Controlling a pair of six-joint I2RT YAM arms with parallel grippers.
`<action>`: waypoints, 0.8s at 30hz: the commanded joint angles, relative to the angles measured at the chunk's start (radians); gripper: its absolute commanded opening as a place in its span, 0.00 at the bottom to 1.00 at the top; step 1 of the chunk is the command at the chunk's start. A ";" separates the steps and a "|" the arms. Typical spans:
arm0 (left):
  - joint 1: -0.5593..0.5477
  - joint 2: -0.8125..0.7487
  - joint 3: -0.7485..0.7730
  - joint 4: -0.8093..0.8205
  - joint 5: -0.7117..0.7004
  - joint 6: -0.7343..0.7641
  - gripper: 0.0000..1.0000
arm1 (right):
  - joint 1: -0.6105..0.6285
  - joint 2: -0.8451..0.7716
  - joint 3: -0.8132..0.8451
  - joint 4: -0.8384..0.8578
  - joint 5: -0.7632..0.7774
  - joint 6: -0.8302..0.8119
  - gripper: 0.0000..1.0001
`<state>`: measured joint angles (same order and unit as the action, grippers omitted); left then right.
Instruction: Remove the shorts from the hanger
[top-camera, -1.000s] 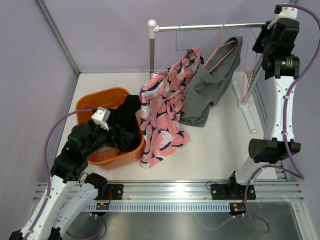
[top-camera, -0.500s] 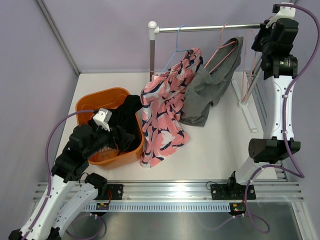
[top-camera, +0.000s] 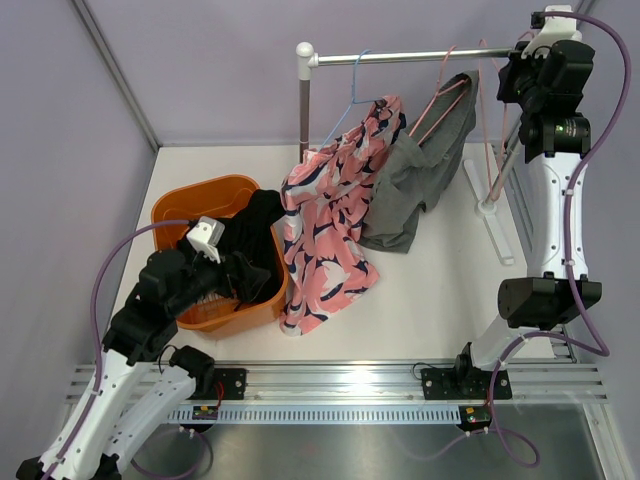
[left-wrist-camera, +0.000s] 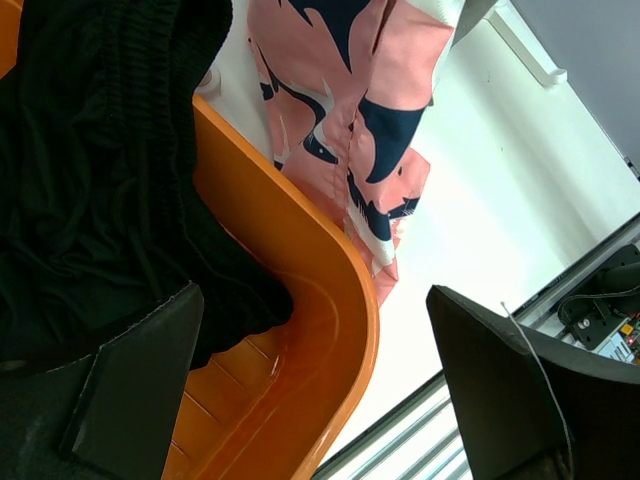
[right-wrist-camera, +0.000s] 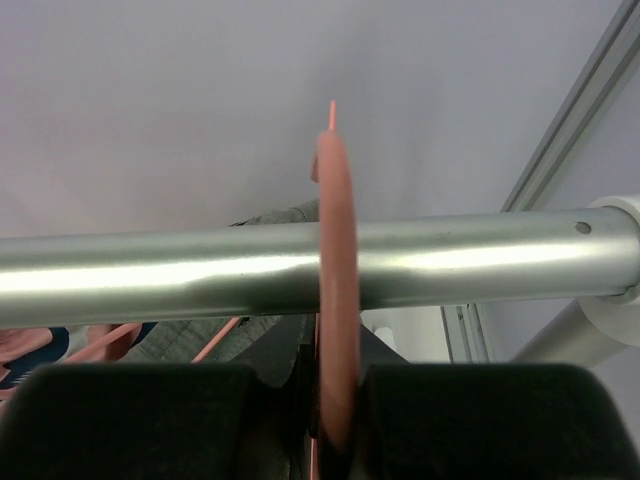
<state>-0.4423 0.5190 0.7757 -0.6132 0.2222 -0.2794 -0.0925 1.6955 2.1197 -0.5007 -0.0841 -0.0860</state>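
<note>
The right end effector (top-camera: 508, 80) is reaching up to the far right end of the silver rail (top-camera: 420, 55), its two fingers clenching the hook of a thin pink hanger (right-wrist-camera: 337, 260) that is sitting over the bar. The grey shorts (top-camera: 415, 180) are hanging just to the left of that end effector on a second pink hanger (top-camera: 445, 100), close by but not touching the fingers, their lower edge drooping toward the white tabletop (top-camera: 430, 290). Further left along the rail, pink patterned shorts (top-camera: 325, 225) are dangling from a blue hanger (top-camera: 355, 85) and spilling onto the tabletop beside an orange basket (top-camera: 190, 205). The left end effector (left-wrist-camera: 315, 300) is hovering low over the basket's near corner, well apart from both pairs on the rail, its fingers spread wide and holding nothing. A black garment (top-camera: 255, 235) is lying inside the basket and draping over its rim, brushing one of the left fingers in the wrist view.
</note>
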 joint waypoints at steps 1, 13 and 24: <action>-0.007 0.009 -0.004 0.013 -0.009 0.013 0.99 | -0.013 0.003 0.002 0.061 -0.016 -0.021 0.00; -0.016 0.016 -0.006 0.013 -0.009 0.013 0.99 | -0.026 0.004 -0.026 0.056 -0.036 -0.001 0.00; -0.030 0.012 -0.006 0.013 -0.017 0.013 0.99 | -0.046 -0.010 -0.135 0.090 -0.016 0.002 0.00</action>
<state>-0.4656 0.5320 0.7750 -0.6140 0.2134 -0.2794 -0.1276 1.7016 2.0163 -0.4328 -0.1066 -0.0860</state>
